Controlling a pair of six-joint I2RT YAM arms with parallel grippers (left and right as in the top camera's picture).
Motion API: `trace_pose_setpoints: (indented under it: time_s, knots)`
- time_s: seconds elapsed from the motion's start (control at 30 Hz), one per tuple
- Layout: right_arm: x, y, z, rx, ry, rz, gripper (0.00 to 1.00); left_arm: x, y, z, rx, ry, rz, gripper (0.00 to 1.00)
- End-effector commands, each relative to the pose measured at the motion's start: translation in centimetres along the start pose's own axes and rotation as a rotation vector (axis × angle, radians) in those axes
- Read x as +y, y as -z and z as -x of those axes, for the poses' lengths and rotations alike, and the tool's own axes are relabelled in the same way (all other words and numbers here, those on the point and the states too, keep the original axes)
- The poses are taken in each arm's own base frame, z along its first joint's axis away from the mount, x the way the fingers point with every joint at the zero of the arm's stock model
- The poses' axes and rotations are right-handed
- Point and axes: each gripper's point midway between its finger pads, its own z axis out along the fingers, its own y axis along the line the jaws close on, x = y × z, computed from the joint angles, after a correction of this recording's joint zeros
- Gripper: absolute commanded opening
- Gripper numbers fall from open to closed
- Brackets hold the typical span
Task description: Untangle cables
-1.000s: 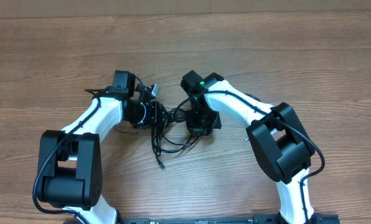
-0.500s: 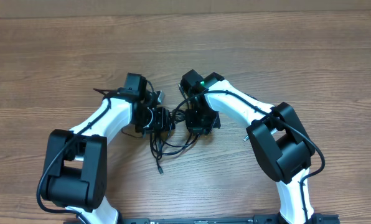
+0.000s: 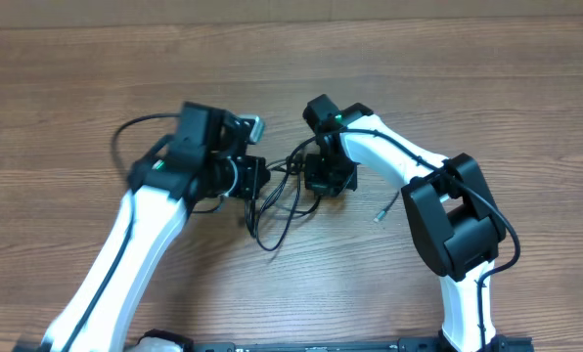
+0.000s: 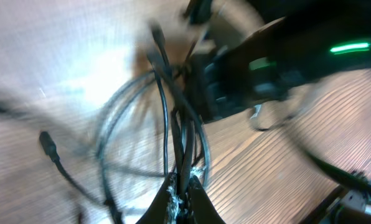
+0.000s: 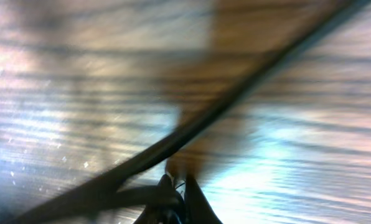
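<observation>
Overhead, the cables (image 3: 277, 213) form a black tangle near the middle of the wooden worktop (image 3: 487, 78), strung between the two arms. The left gripper (image 3: 256, 182) is pressed together on a bundle of strands. The right gripper (image 3: 328, 182), just beside it, pinches one strand.

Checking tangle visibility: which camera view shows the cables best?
Overhead: the cables show whole and fairly sharp. The left wrist view gives only blurred loops close up; the right wrist view shows just one blurred strand.
</observation>
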Motion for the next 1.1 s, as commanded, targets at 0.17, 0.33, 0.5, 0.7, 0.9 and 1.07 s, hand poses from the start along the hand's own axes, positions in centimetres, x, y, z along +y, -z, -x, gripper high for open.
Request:
trace_pose_setpoints:
  time_s: [0.17,0.33,0.5,0.7,0.9,1.07]
  knots:
    - [-5.7,0.5,2.8,-0.093,-0.174,-0.166,0.04,4.5,9.9,1.3,-0.319,0.217,0.428,0.04]
    - [-9.3,1.4,4.2,-0.122,-0.309,-0.209,0.04,5.3,12.1,0.9,-0.393,0.310,0.491,0.04]
    - [-10.7,1.7,4.5,-0.110,-0.374,-0.195,0.04,7.5,14.0,0.3,-0.462,0.416,0.631,0.04]
    - [-7.8,0.7,3.4,-0.061,-0.234,-0.128,0.69,9.3,7.7,-0.8,-0.215,0.401,0.651,0.86]
    - [-3.0,6.0,4.1,-0.051,-0.059,0.102,0.69,6.8,5.3,-0.3,-0.138,0.295,0.470,1.00]
    - [-3.2,8.4,3.4,-0.074,-0.043,0.083,0.75,7.5,0.1,-2.2,0.050,0.337,0.420,0.80]
